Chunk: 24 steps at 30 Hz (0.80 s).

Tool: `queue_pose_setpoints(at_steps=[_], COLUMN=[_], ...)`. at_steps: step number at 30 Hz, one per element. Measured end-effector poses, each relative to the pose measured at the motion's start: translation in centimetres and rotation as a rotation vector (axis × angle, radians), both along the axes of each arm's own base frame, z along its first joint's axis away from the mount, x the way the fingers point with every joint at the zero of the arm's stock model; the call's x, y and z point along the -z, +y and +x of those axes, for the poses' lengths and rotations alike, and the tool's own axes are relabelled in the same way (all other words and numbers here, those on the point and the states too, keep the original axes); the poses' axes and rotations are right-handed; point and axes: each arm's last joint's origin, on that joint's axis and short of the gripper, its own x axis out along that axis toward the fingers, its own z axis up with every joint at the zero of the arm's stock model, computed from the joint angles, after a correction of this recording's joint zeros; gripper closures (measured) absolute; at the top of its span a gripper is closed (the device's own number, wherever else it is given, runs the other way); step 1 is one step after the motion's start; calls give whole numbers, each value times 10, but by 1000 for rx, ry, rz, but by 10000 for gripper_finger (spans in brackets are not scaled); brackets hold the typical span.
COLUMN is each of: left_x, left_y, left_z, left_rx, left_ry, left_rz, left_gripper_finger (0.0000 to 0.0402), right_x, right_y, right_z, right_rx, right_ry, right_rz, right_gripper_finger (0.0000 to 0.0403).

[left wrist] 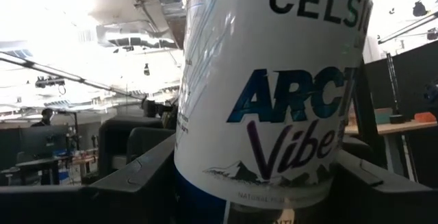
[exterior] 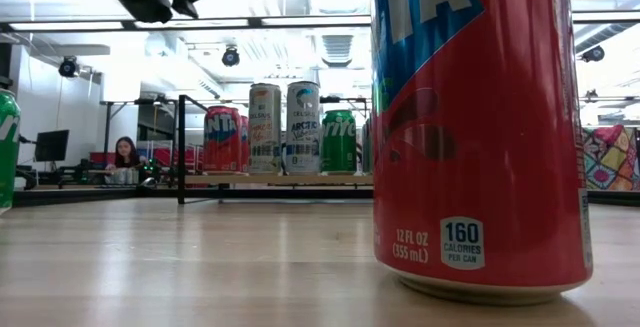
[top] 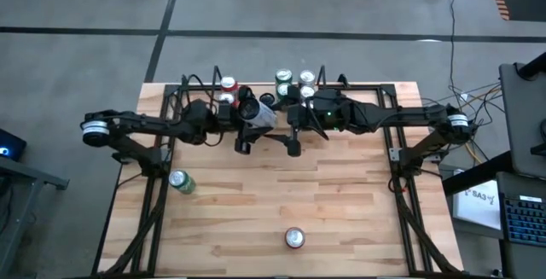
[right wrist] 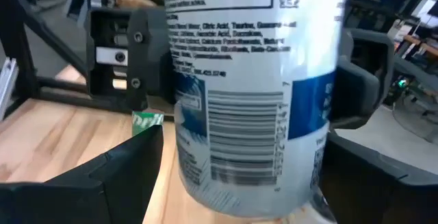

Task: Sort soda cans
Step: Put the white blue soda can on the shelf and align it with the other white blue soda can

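Open workshop room with a white ceiling, lamps and ducts. In the low view a person (exterior: 126, 157) sits at a desk far back on the left. The light wood plank tabletop (top: 341, 202) has a black frame around it, on a grey floor.

Both arms meet over the far middle of the tabletop, around one white Celsius can (top: 264, 114) held up off the wood. It has "Arctic Vibe" lettering, a blue band and a barcode.
- Left gripper (left wrist: 253, 183): jaws partly closed, pressed on both sides of this can.
- Right gripper (right wrist: 239, 183): jaws wide, one each side of the same can. Bare wood shows between one finger and the can wall, so no grip is seen.

Other soda cans, all upright:
- red Fanta can (top: 294, 238), near centre edge, filling the low view's right side
- green can (top: 179, 181), near left
- two red cans (top: 229, 85), far edge, behind the left gripper
- cluster of green and white cans (top: 295, 84), far edge centre

Only the low view shows the far cans as a row: two red cans, two white Celsius, green Sprite (exterior: 339, 140). Only the high view shows the full layout. The held can's label can be read only in the wrist views.
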Motion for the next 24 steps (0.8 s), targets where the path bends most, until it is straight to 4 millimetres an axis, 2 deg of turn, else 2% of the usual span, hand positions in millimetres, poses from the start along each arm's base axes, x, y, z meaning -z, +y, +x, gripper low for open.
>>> queue_pose_setpoints(at_steps=[5, 10, 15, 21, 24], left_x=[3, 5, 5, 8, 7], left_y=[0, 0, 0, 0, 0], left_z=[6, 6, 5, 5, 3], left_rx=[5, 12, 12, 10, 21], left_ry=[13, 28, 28, 46, 71], left_rz=[-2, -3, -4, -11, -4], left_gripper_finger=[167, 167, 165, 97, 76], right_x=[5, 7, 7, 7, 7], right_y=[-2, -2, -3, -3, -4], right_z=[3, 5, 4, 4, 4], right_rx=[21, 38, 39, 45, 64], right_ry=[25, 33, 33, 37, 39], right_rz=[-42, -62, -57, -48, -58], right_gripper_finger=[86, 154, 160, 160, 160])
